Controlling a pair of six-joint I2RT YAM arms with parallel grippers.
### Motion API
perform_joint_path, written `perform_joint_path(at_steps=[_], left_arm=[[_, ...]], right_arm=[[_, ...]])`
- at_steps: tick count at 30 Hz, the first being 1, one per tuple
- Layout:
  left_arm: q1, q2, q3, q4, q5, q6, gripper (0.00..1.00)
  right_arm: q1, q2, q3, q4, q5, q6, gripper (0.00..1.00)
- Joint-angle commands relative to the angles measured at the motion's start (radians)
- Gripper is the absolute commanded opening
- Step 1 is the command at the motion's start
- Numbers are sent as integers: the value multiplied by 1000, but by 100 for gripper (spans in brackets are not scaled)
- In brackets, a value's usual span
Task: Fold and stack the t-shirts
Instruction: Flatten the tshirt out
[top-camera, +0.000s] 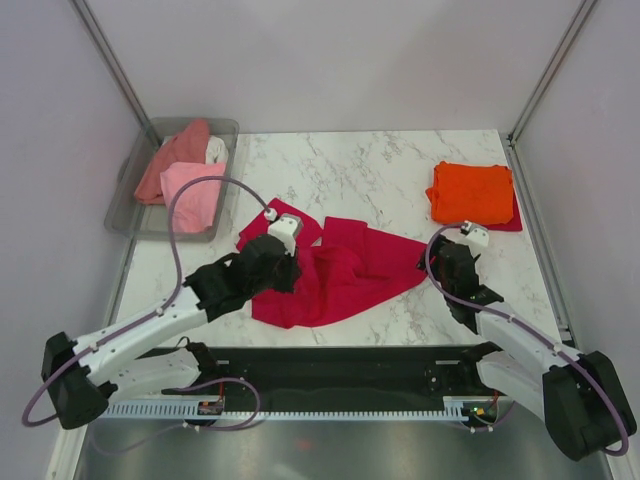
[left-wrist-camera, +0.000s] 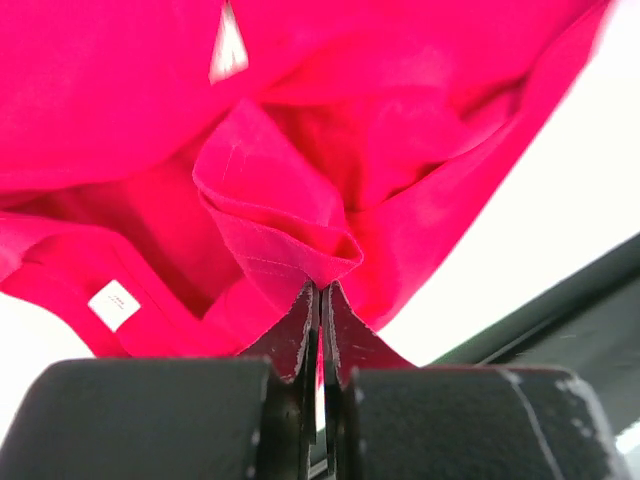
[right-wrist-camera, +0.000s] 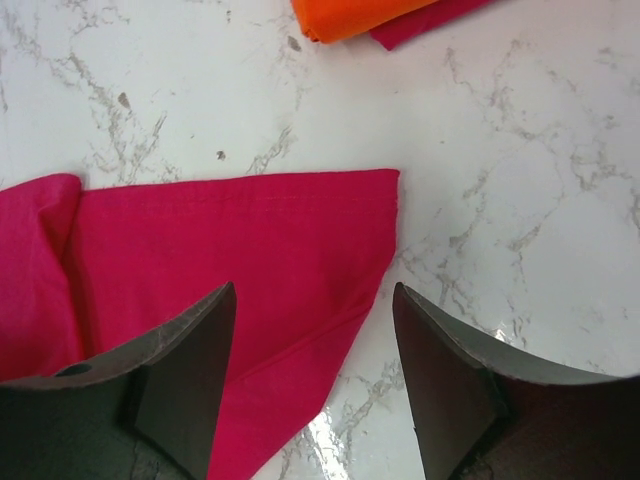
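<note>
The red tee (top-camera: 340, 270) lies rumpled and only partly spread at the middle of the table (top-camera: 380, 170), towards its near edge, one layer doubled over another. The left gripper (left-wrist-camera: 321, 295) is clamped on a raised pinch of cloth at the tee's left side, jaws pressed together with fabric between them. A white label (left-wrist-camera: 113, 304) shows just beside the pinch. The right gripper (right-wrist-camera: 312, 300) hovers with jaws apart over the tee's right corner, holding nothing. That corner lies flat, with bare marble to its right. The likeliest trouble is the pinch itself. It looks like a bunched fold and not a clean hem or shoulder, so lifting or dragging from it could pull several layers along and leave the tee twisted. The right jaws straddle the very edge of the corner, so closing there could catch one layer only, or miss. The tee's lower hem sits close to the table's near edge, and a pull towards the arms could spill cloth over it. Open marble lies beyond the tee and between it and the orange tee (top-camera: 470, 192), which rests folded at the far right on a red layer (top-camera: 515, 222), probably another tee. At the far left the bin (top-camera: 125, 215) holds the salmon tee (top-camera: 175, 155), pink tee (top-camera: 190, 195) and white tee (top-camera: 216, 150), near the left arm's sweep.
</note>
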Motion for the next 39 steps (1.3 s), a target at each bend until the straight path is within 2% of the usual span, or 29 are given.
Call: perform_joint_path(at_steps=[1, 6, 10, 17, 25, 30, 34, 39], left_arm=[[-3, -109, -10, -58, -50, -90, 2], [-3, -169, -39, -93, -49, -102, 2], [-3, -243, -85, -110, -53, -143, 2], [-3, -407, -197, -118, -104, -243, 2], [-1, -550, -221, -170, -216, -338, 2], [-3, -611, -194, -216, -259, -351, 2], [-3, -619, -185, -233, -270, -355, 2], [-3, -625, -182, -245, -280, -366, 2]], right_arm=[[0, 28, 56, -37, 85, 50, 72], [-6, 145, 105, -50, 104, 72, 66], [-49, 250, 148, -49, 73, 108, 58], [-83, 379, 243, -67, 56, 136, 54], [-106, 511, 328, -89, 80, 167, 49], [-114, 486, 303, -81, 111, 162, 50], [-120, 444, 283, -75, 114, 145, 55], [-121, 446, 262, -51, 84, 135, 55]])
